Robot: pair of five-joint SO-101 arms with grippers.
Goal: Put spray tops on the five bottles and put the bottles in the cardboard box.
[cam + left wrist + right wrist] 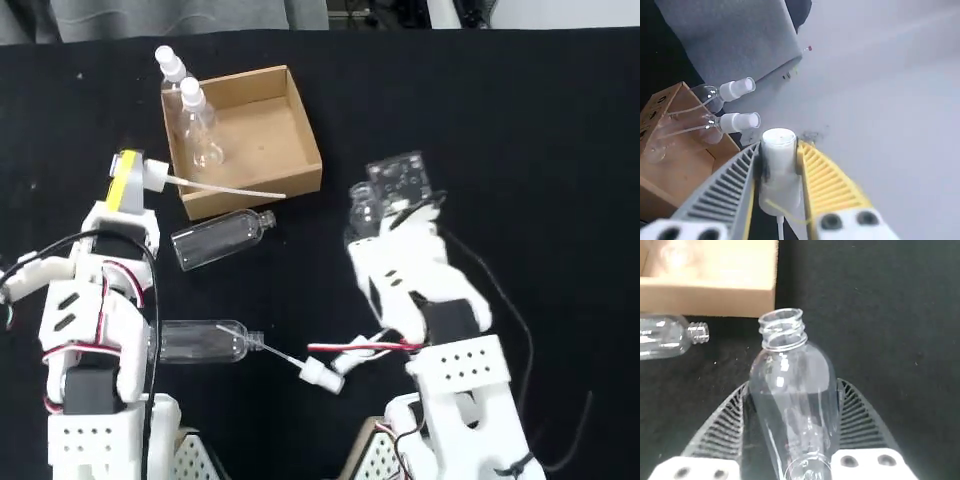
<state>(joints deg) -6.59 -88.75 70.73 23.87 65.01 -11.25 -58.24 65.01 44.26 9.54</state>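
From above, we find the cardboard box [262, 135] toward eleven o'clock on the black surface [520, 120]. Two capped bottles [200, 130] stand in its ten o'clock corner, their white tops above the rim.

At the box's eight o'clock, the left gripper [140, 176] is clamped on a spray top [155, 176]. Its thin tube runs toward three o'clock across the box's near wall. In the left wrist view we see the grey and yellow fingers of this gripper [779, 150] pressing the white spray top [779, 172] from both sides.

At the box's four o'clock, the right gripper [375, 212] grips an uncapped bottle [364, 208]. In the right wrist view its fingers close around the clear body [792, 405], with the threaded neck pointing away from the wrist.

A bare bottle [220, 238] lies on the surface just at six o'clock of the box. Another lying bottle [200, 342] rests near the left arm's base. A loose spray top [320, 375] lies at its four o'clock, its tube reaching that bottle's neck.
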